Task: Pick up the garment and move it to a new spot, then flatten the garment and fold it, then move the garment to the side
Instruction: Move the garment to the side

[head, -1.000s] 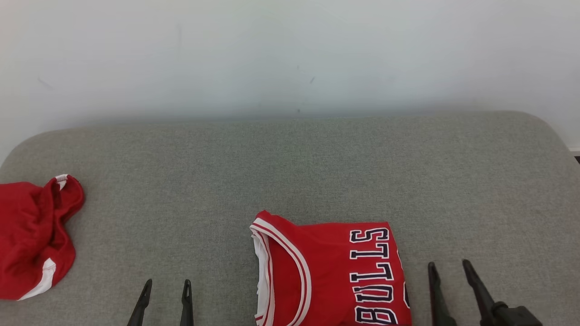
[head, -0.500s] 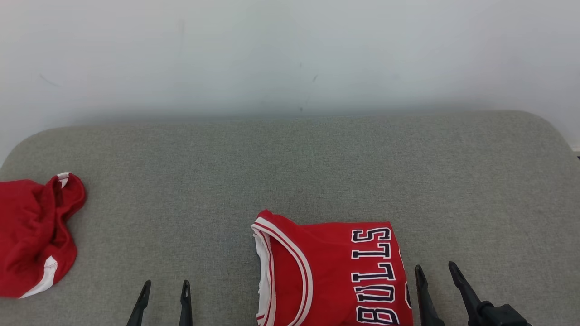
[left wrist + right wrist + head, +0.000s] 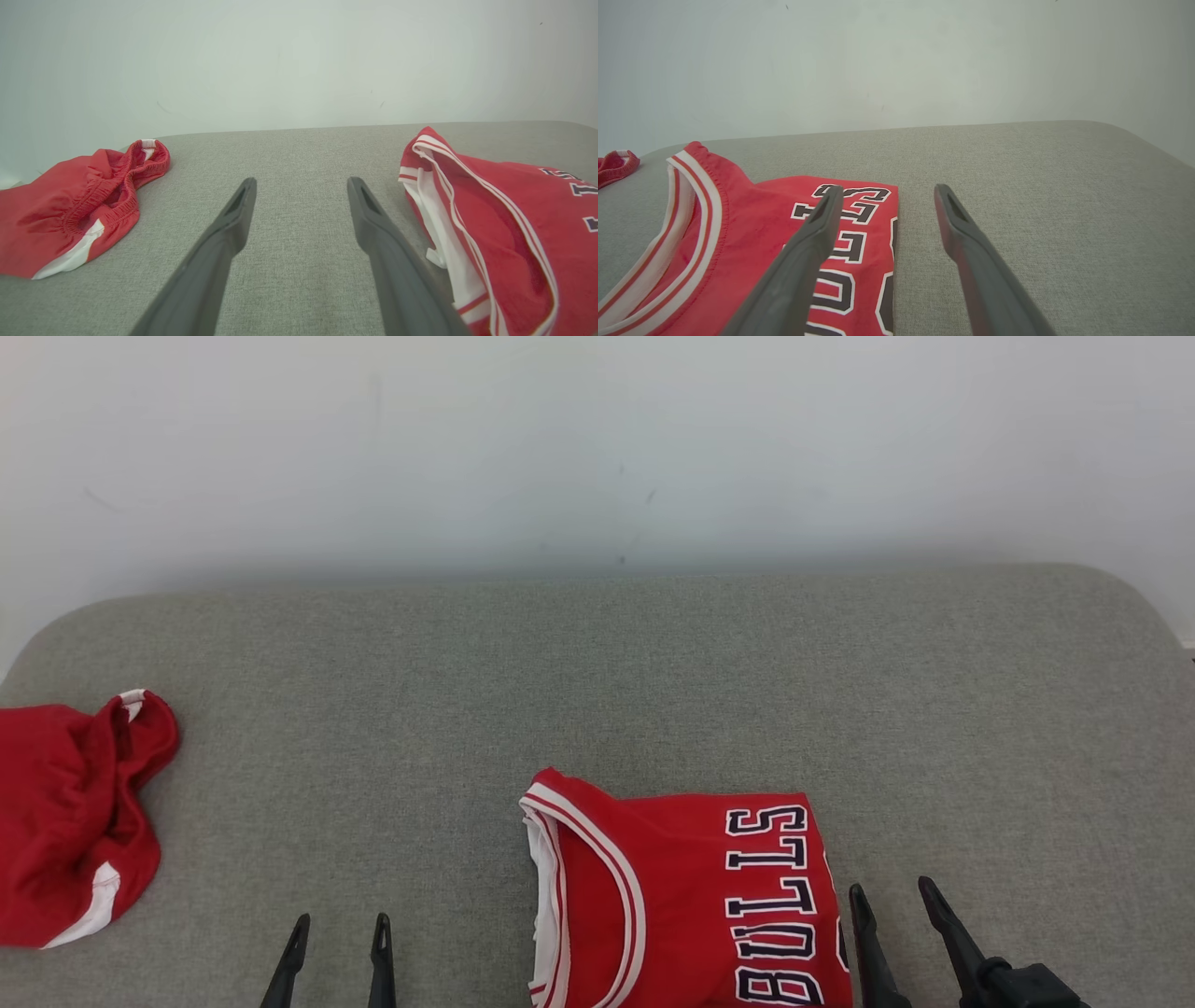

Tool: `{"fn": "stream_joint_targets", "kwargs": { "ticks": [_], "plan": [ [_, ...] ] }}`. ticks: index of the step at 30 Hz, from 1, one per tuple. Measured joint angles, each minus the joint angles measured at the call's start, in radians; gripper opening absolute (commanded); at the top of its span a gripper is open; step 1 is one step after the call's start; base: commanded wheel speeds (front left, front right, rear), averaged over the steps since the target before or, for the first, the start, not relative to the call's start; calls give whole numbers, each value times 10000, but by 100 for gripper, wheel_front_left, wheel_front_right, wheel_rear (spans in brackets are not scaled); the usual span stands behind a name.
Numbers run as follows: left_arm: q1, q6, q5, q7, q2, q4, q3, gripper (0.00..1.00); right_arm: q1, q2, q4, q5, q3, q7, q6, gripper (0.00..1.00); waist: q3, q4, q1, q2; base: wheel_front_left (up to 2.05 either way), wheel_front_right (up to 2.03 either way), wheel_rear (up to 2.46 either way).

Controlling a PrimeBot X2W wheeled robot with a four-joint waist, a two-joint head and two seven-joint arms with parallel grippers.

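Shorts (image 3: pixel 70 821) of crumpled red fabric lie far left. Left hand (image 3: pixel 342 922), fingers apart and empty, sits apart to the left of the folded red-and-white fabric jersey (image 3: pixel 672 896) on the grey padded surface (image 3: pixel 653 663); right hand (image 3: pixel 889 889), likewise spread, flanks its right edge, nearer.

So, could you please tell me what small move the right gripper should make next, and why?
Probably lower the right gripper and close it on the right edge of the jersey: its open fingers hover at that edge holding nothing, and the jersey already lies folded.
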Motion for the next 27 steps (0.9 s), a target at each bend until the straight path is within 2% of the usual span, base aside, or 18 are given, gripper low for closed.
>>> {"fn": "stream_joint_targets", "kwargs": {
  "ticks": [27],
  "plan": [
    [-1,-2,-111,0,0,-25,96,100,-9,0,107,-35,-33,0,0,100,57,7,0,0,0,0,0]
  ]
}}
